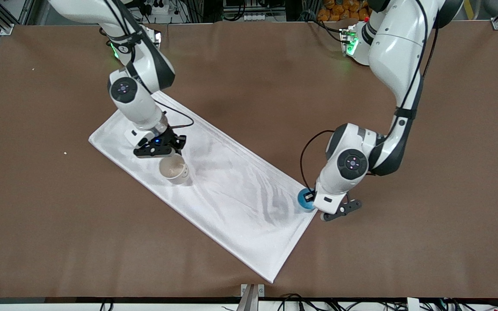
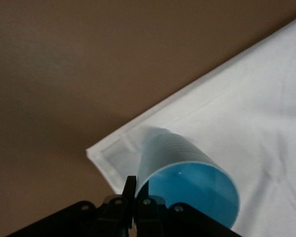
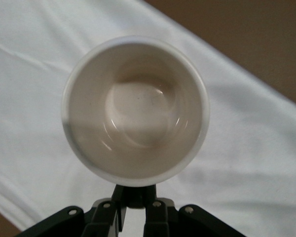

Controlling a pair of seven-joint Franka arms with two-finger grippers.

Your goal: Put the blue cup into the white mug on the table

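Blue cup (image 1: 305,200), likely light thin plastic, stood at the white cloth's (image 1: 231,190) corner, rim pinched by left gripper (image 2: 134,197); white mug (image 1: 174,169), rigid, at cloth's ten o'clock, handle clamped by right gripper (image 3: 133,197).

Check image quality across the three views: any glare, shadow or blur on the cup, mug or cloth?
Front view: even light, soft arm shadows on the white folded cloth; the small bright-blue cup half hidden by the left gripper. Left wrist view: cup fairly sharp, small glint inside. Right wrist view: cream-white cylindrical mug shows curved reflections inside; right gripper dark at its rim.
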